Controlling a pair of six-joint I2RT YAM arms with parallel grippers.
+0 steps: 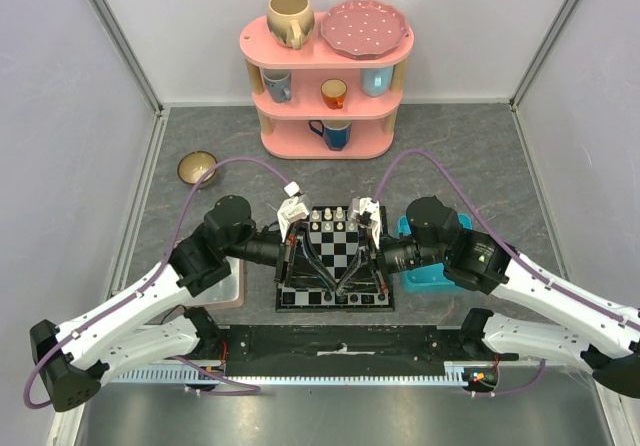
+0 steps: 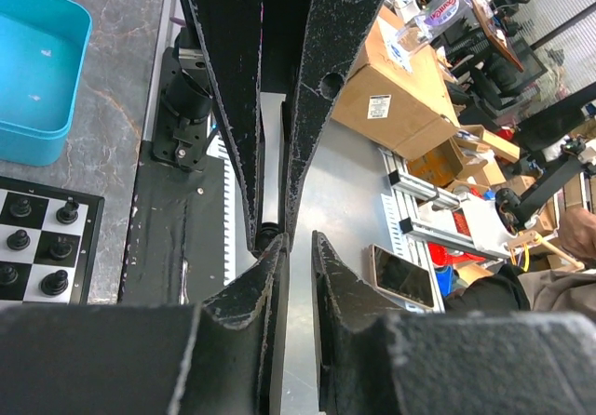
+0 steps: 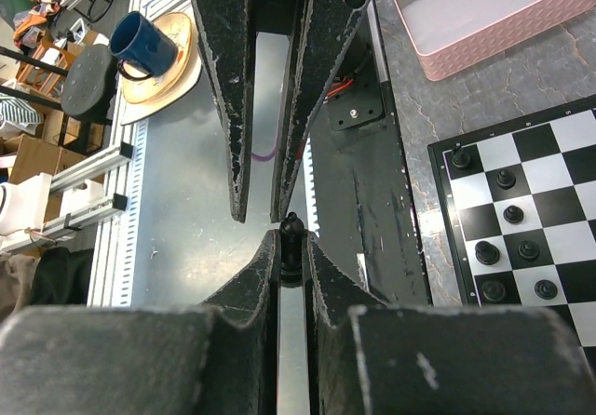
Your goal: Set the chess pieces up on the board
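A: Where are the two grippers?
B: Both are over the near side of the board (image 1: 337, 251), with their tips almost meeting. The left gripper (image 2: 298, 244) reaches in from the left of the board, and the right gripper (image 3: 293, 244) from the right.
A: Does the right one carry something?
B: Yes, a small black piece (image 3: 291, 228). The jaws are closed on it, and its head pokes out past the fingertips.
A: And the left one?
B: Its jaws stand only a little apart, and I see nothing between them. The tips are just beside the held piece — whether they touch it I cannot tell.
A: Where are the other pieces?
B: Several black pieces (image 3: 513, 214) stand on the squares at the near side of the board, and cream pieces (image 1: 320, 214) stand in two rows at the far side.
A: What lies beside the board?
B: A blue tray (image 2: 37, 80) is just to the right of the board — a pink tray (image 3: 484, 38) is to the left.
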